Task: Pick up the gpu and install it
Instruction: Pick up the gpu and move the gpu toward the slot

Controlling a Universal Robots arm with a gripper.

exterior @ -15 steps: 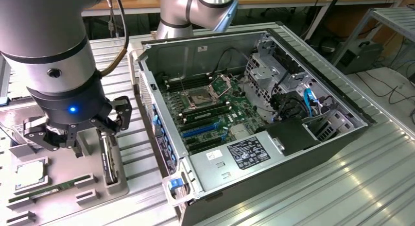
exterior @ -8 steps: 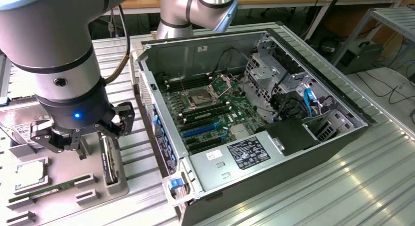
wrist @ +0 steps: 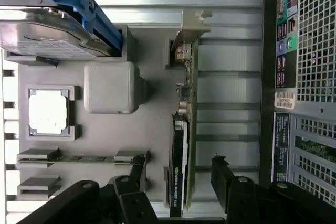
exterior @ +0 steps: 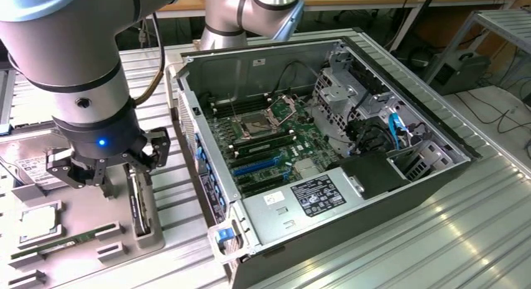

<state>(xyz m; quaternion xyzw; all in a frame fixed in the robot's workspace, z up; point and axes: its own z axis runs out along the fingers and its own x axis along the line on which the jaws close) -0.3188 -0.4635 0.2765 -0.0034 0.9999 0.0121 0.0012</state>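
- Shows the gripper (wrist: 179,160) with its fingers (wrist: 139,177) spread wide, one on each side of the gpu (wrist: 184,129), a gap on both sides, nothing clamped.
- Finds the gpu standing on its long edge in a slot of the grey parts tray (wrist: 152,103), silver bracket (wrist: 191,24) at the end away from the fingers. Not yet lifted, so the pick-up is not done.
- Leaves the tray's other parts untouched: a RAM stick (wrist: 79,157) in its clips, a processor (wrist: 48,111) in its square nest, a hard drive (wrist: 42,38) under a blue carrier (wrist: 79,9), all apart from the fingers.
- Places tray and gripper, in the exterior view, just beside the open computer case (exterior: 332,245), on the exterior view's left of it.
- Reveals, farther in, the bare motherboard (exterior: 282,149), its blue expansion slots (exterior: 253,168) seemingly unoccupied. No card seated, so the install looks unstarted.
- Reads as an early stage: lined up on the card, with grasp, carry and seating all left.
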